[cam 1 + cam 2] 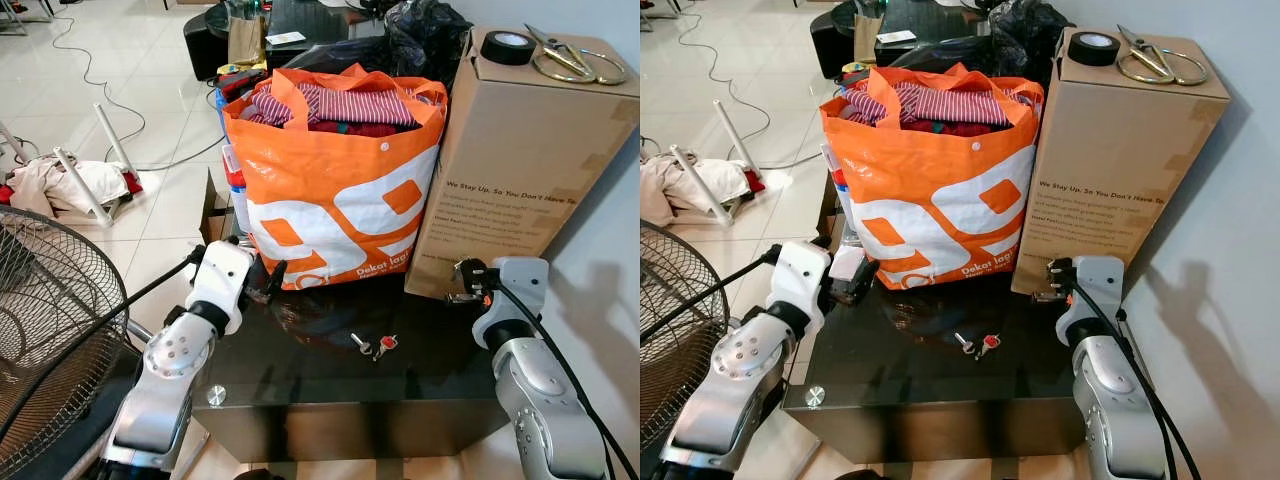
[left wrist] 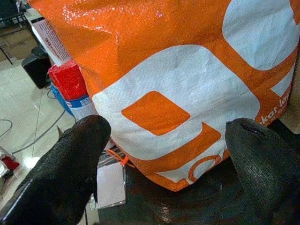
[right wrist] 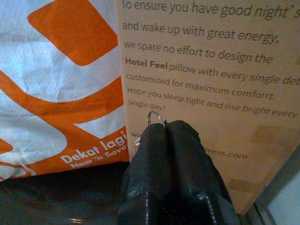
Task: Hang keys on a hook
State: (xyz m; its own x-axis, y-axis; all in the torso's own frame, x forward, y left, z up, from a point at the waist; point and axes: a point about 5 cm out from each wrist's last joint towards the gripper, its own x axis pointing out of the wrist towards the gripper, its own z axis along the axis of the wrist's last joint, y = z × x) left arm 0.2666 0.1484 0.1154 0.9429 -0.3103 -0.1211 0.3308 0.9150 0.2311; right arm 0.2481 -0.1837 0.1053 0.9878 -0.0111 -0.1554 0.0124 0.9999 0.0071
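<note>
A key ring [image 3: 156,117] was pinched between the closed fingers of the right gripper [image 3: 166,129], lifted before the box [image 1: 520,170], likely for carrying; more keys [image 1: 374,345] lay on the table [image 1: 330,385]; the left gripper [image 2: 164,164] was held spread

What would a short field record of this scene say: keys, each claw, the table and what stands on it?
keys: small keys with a red tag, lying on the table
left claw: open, facing the bag
right claw: shut on a thin metal ring, near the box
surface: glossy black table
on it: orange-and-white woven bag; tall brown cardboard box
hook: none seen
</note>
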